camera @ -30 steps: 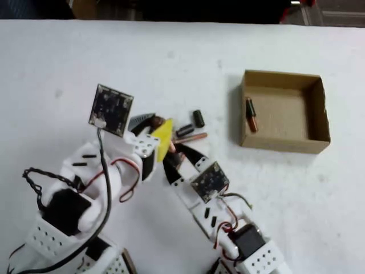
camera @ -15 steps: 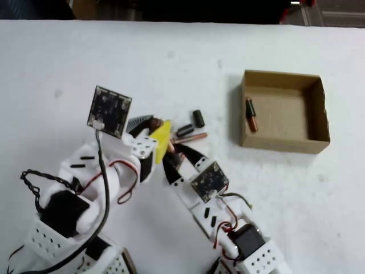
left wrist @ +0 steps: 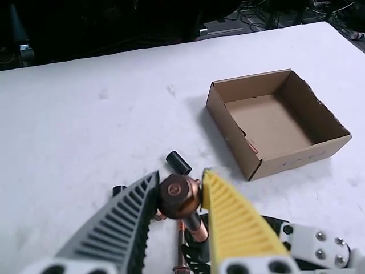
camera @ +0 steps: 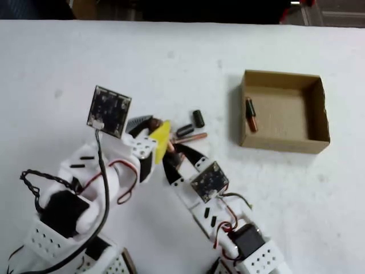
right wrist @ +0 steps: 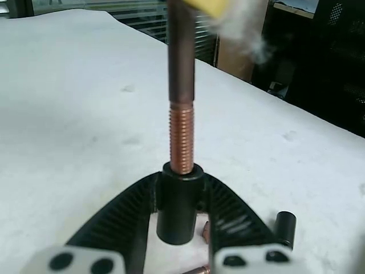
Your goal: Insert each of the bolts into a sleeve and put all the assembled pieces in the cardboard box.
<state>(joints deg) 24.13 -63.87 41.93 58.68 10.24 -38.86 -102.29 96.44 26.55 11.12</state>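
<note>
The left gripper [left wrist: 179,184] is seen clamped on the head of a copper bolt [left wrist: 180,196], a grey finger and a yellow finger being pressed against its two sides; the bolt is held pointing downward. The right gripper [right wrist: 181,185] is closed on a black sleeve [right wrist: 179,211], which is held upright between its black fingers; the bolt's threaded end is seated in the sleeve's open top, with the smooth dark shank standing above it. In the high view both grippers are found close together near the middle of the white table [camera: 171,57]. The cardboard box [camera: 282,145] is set apart from them, open upward; one assembled piece [camera: 251,115] is laid inside it, against the wall that faces the grippers. Between the grippers and the box, a loose sleeve [camera: 198,118], a second loose sleeve [camera: 184,130] and a loose bolt [camera: 195,137] are laid on the table.
</note>
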